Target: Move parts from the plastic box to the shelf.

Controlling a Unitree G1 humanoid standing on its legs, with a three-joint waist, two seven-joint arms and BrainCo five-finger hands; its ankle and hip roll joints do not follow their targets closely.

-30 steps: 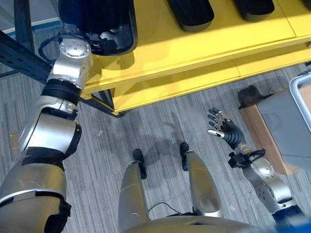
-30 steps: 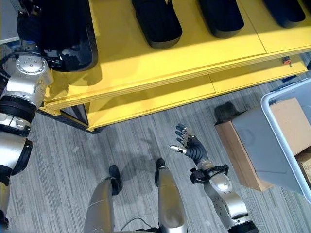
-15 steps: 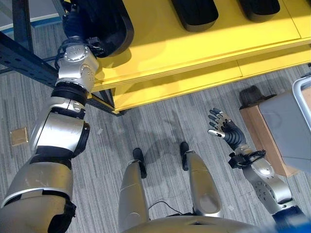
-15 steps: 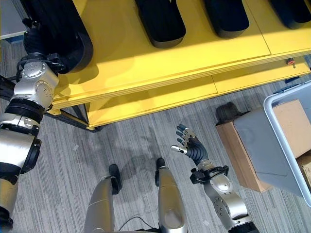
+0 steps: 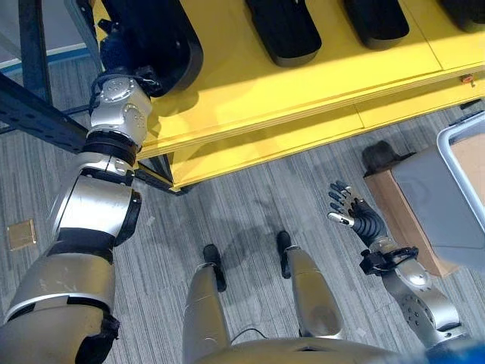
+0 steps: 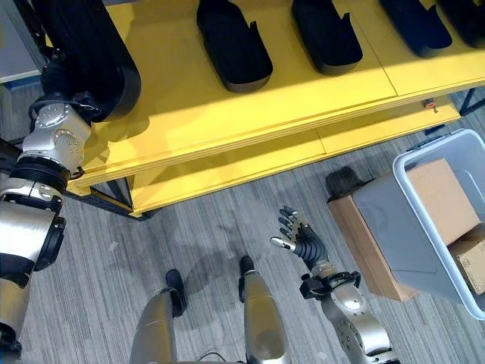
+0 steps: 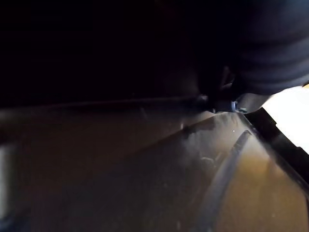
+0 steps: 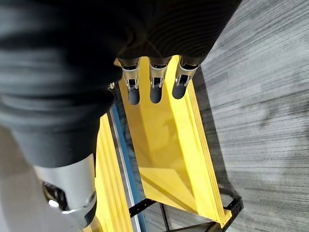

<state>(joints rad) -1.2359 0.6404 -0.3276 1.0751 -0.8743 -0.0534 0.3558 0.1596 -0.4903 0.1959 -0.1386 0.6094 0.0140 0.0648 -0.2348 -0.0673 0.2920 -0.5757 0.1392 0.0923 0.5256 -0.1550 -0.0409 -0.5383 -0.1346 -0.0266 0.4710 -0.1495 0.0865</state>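
right wrist view: right hand (image 8: 152,72) fingers straight before yellow shelf (image 8: 164,145)

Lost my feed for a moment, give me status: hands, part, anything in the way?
Left robot hand at black part on yellow shelf, fingers hidden. Right robot hand open, empty, above the floor. Plastic box at right. No obstruction seen.

Head stereo pair: high, facing down; both eyes share the yellow shelf (image 6: 227,121), grey floor (image 5: 250,205) and plastic box (image 6: 424,227). Left wrist view: pressed close against a dark part (image 7: 145,169). Right wrist view: along its fingers (image 8: 154,89) toward the shelf, near
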